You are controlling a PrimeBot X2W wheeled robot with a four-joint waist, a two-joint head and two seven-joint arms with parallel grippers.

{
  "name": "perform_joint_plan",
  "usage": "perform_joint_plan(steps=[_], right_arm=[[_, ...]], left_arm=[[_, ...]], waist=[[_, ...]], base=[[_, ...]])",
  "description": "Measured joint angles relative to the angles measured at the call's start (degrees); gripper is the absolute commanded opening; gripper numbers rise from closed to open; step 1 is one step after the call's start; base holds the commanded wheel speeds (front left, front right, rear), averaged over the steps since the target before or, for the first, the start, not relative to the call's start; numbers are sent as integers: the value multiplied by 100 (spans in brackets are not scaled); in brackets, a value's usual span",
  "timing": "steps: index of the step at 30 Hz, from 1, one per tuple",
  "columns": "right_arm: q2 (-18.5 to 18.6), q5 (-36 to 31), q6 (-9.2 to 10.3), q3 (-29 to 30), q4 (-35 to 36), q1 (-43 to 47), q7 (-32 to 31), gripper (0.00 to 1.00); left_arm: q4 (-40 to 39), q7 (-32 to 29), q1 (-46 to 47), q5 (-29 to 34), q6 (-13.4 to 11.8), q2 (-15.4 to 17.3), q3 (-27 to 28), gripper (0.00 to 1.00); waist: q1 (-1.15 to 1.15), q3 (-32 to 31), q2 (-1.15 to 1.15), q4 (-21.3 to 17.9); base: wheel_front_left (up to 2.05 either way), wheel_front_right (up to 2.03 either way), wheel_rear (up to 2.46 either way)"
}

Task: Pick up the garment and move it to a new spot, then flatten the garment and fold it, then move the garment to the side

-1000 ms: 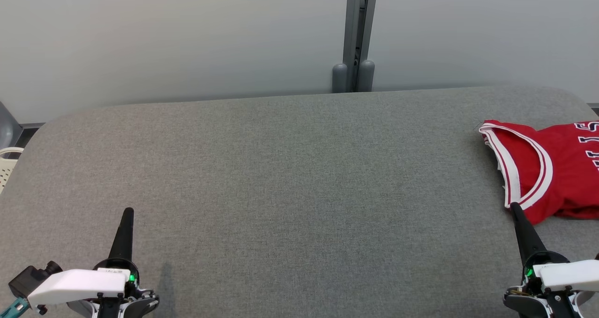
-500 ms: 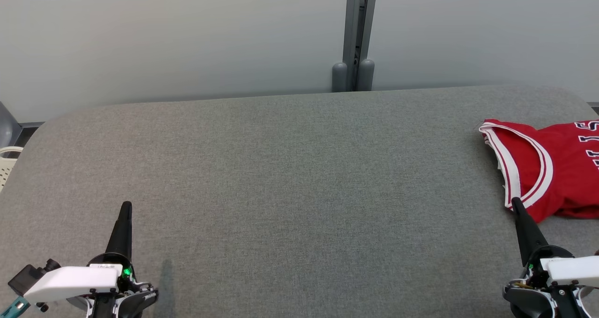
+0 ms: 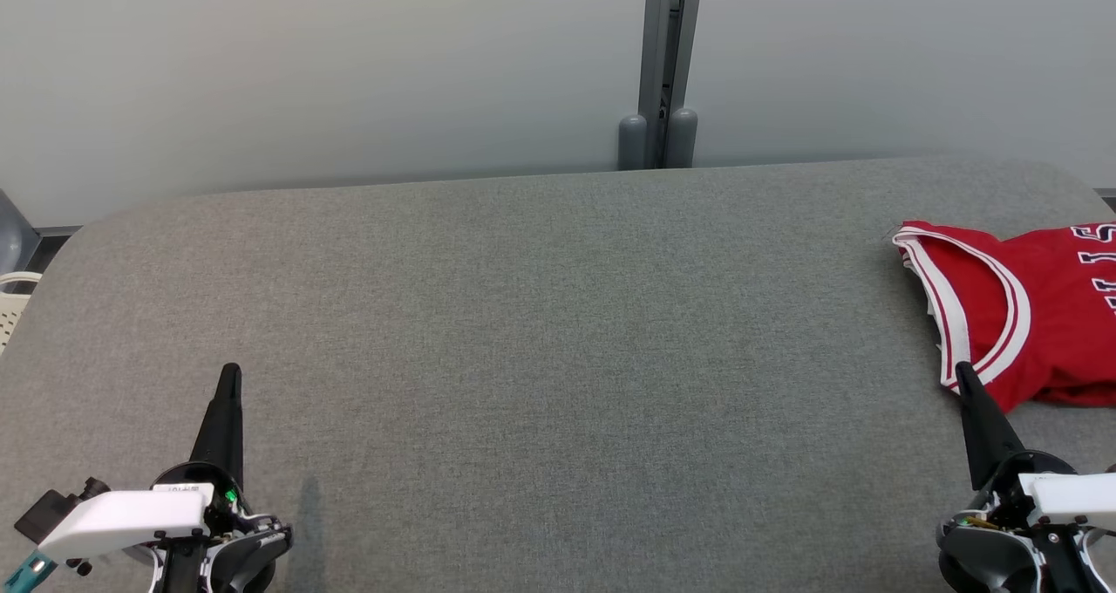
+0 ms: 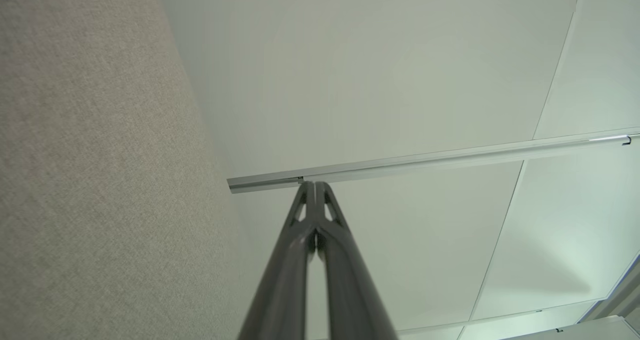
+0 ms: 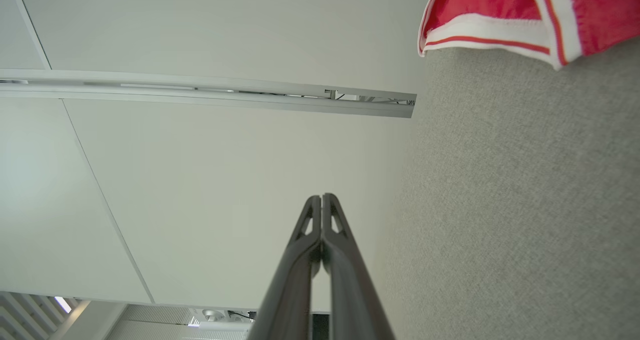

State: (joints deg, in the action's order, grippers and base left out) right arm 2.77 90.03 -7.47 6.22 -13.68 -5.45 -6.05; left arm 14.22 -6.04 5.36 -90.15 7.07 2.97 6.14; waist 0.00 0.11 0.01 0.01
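Observation:
A red jersey (image 3: 1029, 305) with white-trimmed armholes and dark lettering lies at the far right of the grey cloth-covered table (image 3: 540, 331), partly cut off by the head view's edge. Its trimmed corner (image 5: 500, 20) shows at the top right of the right wrist view. My right gripper (image 3: 963, 371) is shut and empty, its tip just in front of the jersey's near hem; in the right wrist view the gripper (image 5: 321, 197) points past the table edge. At the lower left, far from the jersey, my left gripper (image 3: 230, 371) (image 4: 314, 184) is shut with nothing in it.
A grey metal post (image 3: 663, 70) stands behind the table against a pale wall. A pale basket's rim (image 3: 12, 301) peeks in at the left edge. A metal rail (image 4: 425, 160) crosses the wall panels.
Both grippers have slid a little forward over the table; the right tip now sits closer to the jersey's hem. The jersey has not moved.

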Motion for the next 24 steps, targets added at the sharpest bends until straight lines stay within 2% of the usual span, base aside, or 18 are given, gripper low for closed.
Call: perform_joint_plan(steps=[7,24], right_arm=[[2,241,0,10,-36,-57,-25,0],[1,241,0,15,-38,-58,-32,0]], left_arm=[[-5,-51,48,-220,37,-23,36,0],[-7,-51,51,-220,37,-23,37,0]], waist=[[0,7,0,-1],[0,7,0,-2]], base=[[0,0,0],[0,0,0]])
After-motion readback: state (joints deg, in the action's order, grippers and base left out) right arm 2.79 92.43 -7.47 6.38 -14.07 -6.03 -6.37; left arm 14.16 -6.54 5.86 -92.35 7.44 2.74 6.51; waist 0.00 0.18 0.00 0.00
